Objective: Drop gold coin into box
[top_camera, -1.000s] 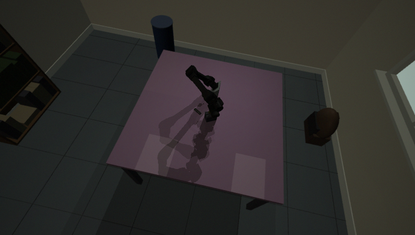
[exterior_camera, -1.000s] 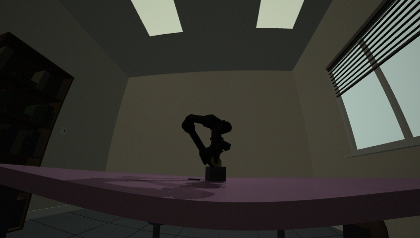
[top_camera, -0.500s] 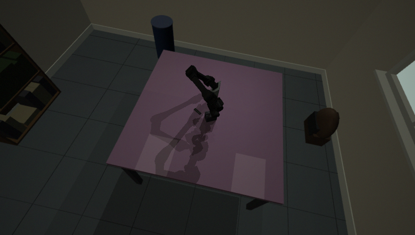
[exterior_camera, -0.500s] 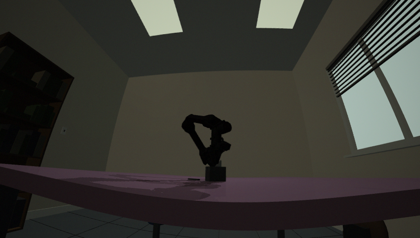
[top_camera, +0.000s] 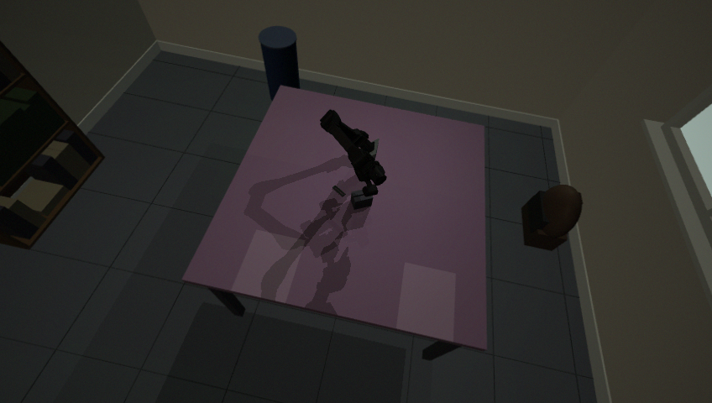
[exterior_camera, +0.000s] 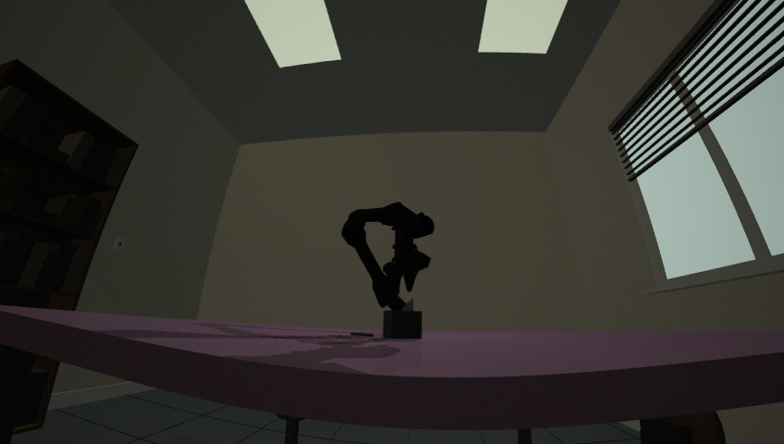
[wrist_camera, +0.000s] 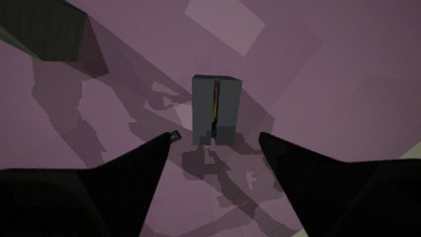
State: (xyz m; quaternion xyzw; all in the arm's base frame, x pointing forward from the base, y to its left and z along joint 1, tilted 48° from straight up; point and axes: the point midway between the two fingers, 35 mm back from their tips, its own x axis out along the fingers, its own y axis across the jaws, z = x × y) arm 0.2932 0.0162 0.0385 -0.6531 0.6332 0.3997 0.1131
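The grey box (top_camera: 360,201) (exterior_camera: 402,324) (wrist_camera: 202,109) stands on the pink table. The gold coin (wrist_camera: 214,110) shows as a thin yellow strip within the lid's dark slot in the wrist view; no gold stands above the lid in the exterior view. How deep it lies is hard to tell. My gripper (wrist_camera: 215,136) is open and empty above the box, its fingers wide apart on either side of it. The small dark-green holder (top_camera: 339,191) (exterior_camera: 361,334) (wrist_camera: 177,134) lies beside the box, empty in the top view and partly hidden by the left finger in the wrist view.
A greyish upright block (top_camera: 374,146) (wrist_camera: 49,30) stands on the pink table (top_camera: 434,199) (exterior_camera: 495,357) near the arm's base. Shadows of the arm cross the table. A blue cylinder (top_camera: 280,60) stands on the floor behind the table.
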